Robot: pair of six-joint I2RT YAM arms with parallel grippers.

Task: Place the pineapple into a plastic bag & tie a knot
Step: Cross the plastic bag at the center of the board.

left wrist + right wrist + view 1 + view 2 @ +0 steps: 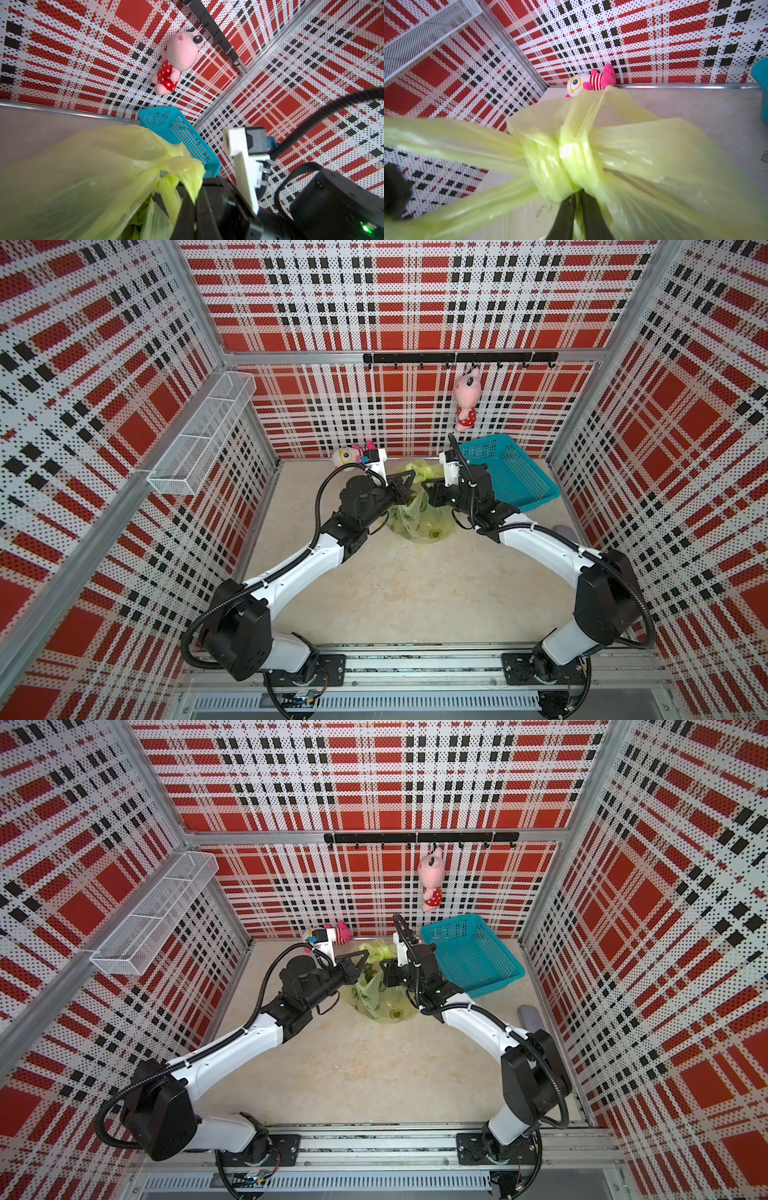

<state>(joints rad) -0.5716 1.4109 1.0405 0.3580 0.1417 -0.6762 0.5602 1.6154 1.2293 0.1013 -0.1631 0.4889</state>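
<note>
While pressed almost together, pinching a thin strand of yellow-green film between the dark fingers (564, 218) of the right gripper (578, 194). Just past those tips, bunched tight into the knot (562, 158), with handle ends spreading out to either side. Opposite, clamped fully shut at the bag's gathered neck with the left gripper (410, 492); the hold itself mostly veiled by film in the left wrist view. Below both, sagging round and dark-spotted onto the table (415, 593) as the plastic bag (419, 526), toward the back of the table in both top views. Just beside the right wrist, toward the back right corner: teal basket (511, 477). Farther out, lying against the back wall: white-and-pink plush (349, 456). Hanging from the hook rail (457, 357): pink plush (467, 402).
</note>
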